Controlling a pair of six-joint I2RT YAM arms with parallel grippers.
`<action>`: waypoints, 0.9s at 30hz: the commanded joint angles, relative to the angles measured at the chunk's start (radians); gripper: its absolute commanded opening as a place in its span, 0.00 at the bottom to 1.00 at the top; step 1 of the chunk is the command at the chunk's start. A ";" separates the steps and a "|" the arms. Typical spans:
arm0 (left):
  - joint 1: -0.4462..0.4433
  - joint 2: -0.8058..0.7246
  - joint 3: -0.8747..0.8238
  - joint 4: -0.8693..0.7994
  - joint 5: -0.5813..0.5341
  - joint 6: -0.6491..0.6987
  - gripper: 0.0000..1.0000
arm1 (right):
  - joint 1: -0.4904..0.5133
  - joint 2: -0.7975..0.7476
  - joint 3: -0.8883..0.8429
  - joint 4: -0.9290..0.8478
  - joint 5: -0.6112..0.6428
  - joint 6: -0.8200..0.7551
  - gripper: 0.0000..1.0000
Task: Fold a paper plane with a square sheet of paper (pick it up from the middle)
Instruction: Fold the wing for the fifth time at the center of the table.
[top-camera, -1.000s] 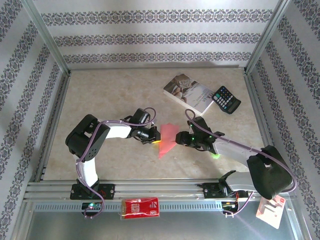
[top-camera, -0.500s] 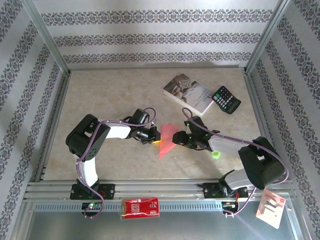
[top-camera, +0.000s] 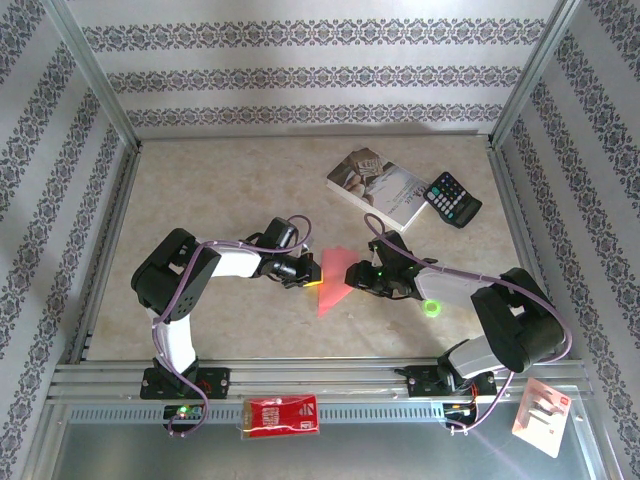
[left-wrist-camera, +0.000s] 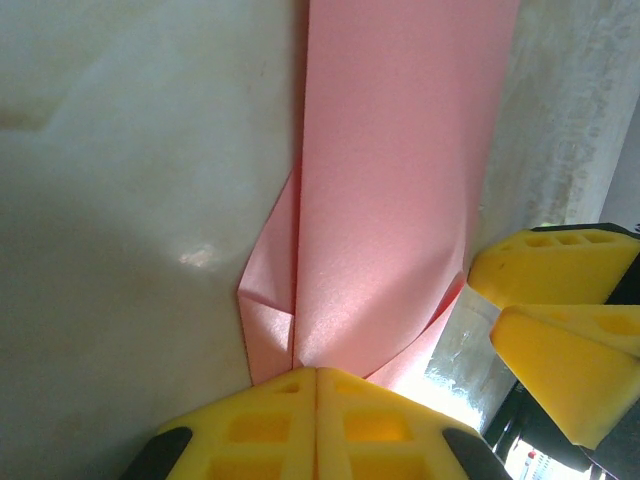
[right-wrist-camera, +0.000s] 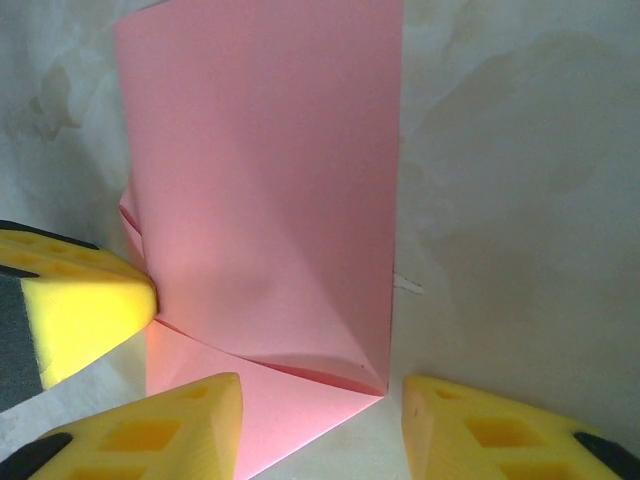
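Observation:
The square sheet of paper (top-camera: 335, 281) is pink-red and partly folded, and it lies on the table between the two arms. My left gripper (top-camera: 309, 273) is at its left edge. In the left wrist view the yellow fingertips (left-wrist-camera: 300, 385) are pressed together where the paper's (left-wrist-camera: 390, 190) layers converge. My right gripper (top-camera: 351, 275) is at the sheet's right side, open. One of its fingers (right-wrist-camera: 190, 420) is over the lower layer and the other (right-wrist-camera: 480, 430) is over bare table. The folded corner (right-wrist-camera: 380, 385) of the paper (right-wrist-camera: 260, 180) lies between them, with the top flap slightly raised.
A paperback book (top-camera: 378, 187) and a black calculator (top-camera: 452, 198) lie at the back right. A small red packet (top-camera: 282, 415) sits on the front rail, and a white card (top-camera: 540, 420) lies at the front right. Metal frame rails border the table.
The right arm has slid left toward the paper, its elbow has swung in, and its jaws have narrowed. The left gripper and the paper have stayed put.

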 joint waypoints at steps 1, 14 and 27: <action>0.006 0.047 -0.031 -0.047 -0.053 0.041 0.06 | 0.010 0.035 0.032 0.097 -0.078 0.011 0.45; 0.009 0.044 -0.032 -0.063 -0.055 0.054 0.06 | -0.004 0.036 0.032 0.124 -0.087 0.021 0.43; 0.010 0.031 -0.035 -0.073 -0.060 0.056 0.06 | -0.020 -0.047 -0.044 0.235 -0.090 0.021 0.54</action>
